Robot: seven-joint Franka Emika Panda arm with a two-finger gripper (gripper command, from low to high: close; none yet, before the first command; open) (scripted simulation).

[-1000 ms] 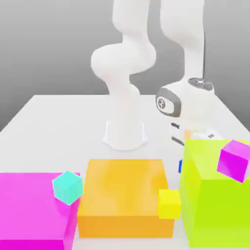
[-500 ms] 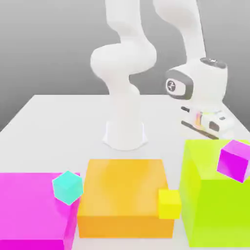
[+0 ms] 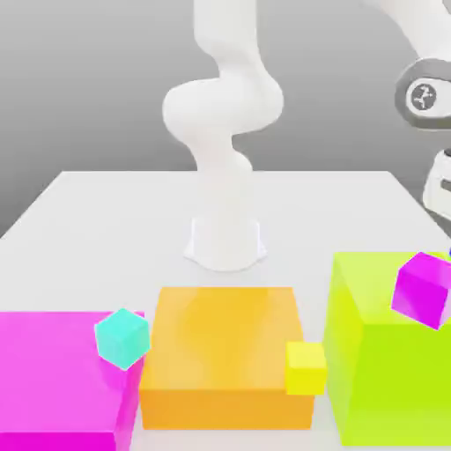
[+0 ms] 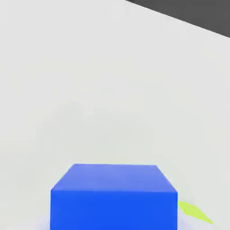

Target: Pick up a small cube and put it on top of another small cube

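Small blue cube [image 4: 114,210]: close in front of the hand camera; a sliver of blue also at the exterior view's right edge. Jaws: closed on this cube, judged from its place at the hand. White hand [image 3: 439,187]: raised, near the exterior view's right edge.

Purple cube [image 3: 423,290]: by the upper part of the lime block [image 3: 392,383], near the blue sliver. Yellow cube [image 3: 306,368] at the orange block [image 3: 220,338]; cyan cube [image 3: 122,338] by the magenta block [image 3: 62,365].

Progress: pick judged done. Remaining: align over the receiving cube (identity uncertain), lower, release, back off. Stack not made.
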